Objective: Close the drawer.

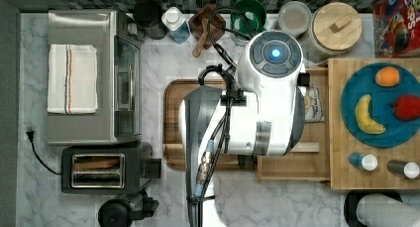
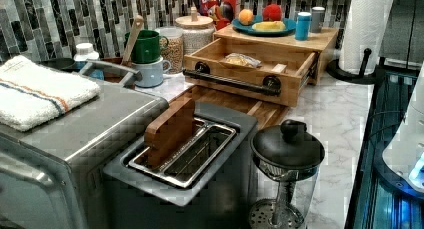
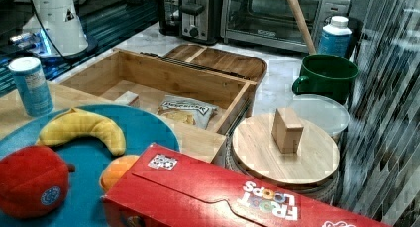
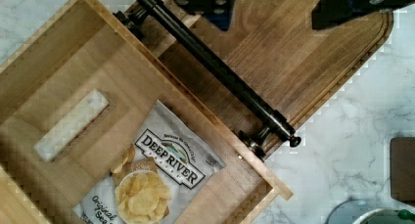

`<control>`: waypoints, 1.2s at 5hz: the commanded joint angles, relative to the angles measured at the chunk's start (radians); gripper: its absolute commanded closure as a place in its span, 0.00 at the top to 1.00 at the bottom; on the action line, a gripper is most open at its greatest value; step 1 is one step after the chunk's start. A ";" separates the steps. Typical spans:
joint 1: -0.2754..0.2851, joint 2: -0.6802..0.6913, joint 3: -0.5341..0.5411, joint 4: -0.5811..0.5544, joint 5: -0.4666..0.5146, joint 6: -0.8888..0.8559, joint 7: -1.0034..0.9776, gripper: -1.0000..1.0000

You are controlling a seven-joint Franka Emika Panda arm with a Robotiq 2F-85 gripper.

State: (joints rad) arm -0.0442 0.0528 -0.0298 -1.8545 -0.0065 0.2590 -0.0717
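The light-wood, thin-rimmed rectangular drawer (image 4: 49,77) stands pulled well out of the pale wooden stand (image 2: 327,39) that carries the blue plate of fruit (image 2: 260,30), its front reaching over the darker brown rounded-corner wooden board (image 4: 303,62). The arm's gripper (image 4: 284,9) hangs above that board just outside the drawer front. Its two dark fingers (image 4: 208,1) are partly spread with nothing between them but the board below. The long black bar handle (image 4: 215,67) on the drawer front runs well below the fingers, and they do not touch it. Beyond the handle from the fingers, inside the drawer, lie a white Deep River chip bag (image 4: 156,180) and a small pale oblong block (image 4: 71,125).
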 commanded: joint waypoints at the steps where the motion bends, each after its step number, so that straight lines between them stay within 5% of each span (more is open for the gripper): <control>1: -0.002 0.001 0.002 -0.001 0.000 0.003 -0.013 0.00; 2: -0.024 -0.051 -0.005 -0.090 0.061 0.065 -0.123 1.00; 6: 0.081 -0.086 0.077 -0.177 -0.013 0.007 -0.482 1.00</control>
State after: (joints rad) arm -0.0458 0.0273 -0.0160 -2.0234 -0.0203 0.2639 -0.4707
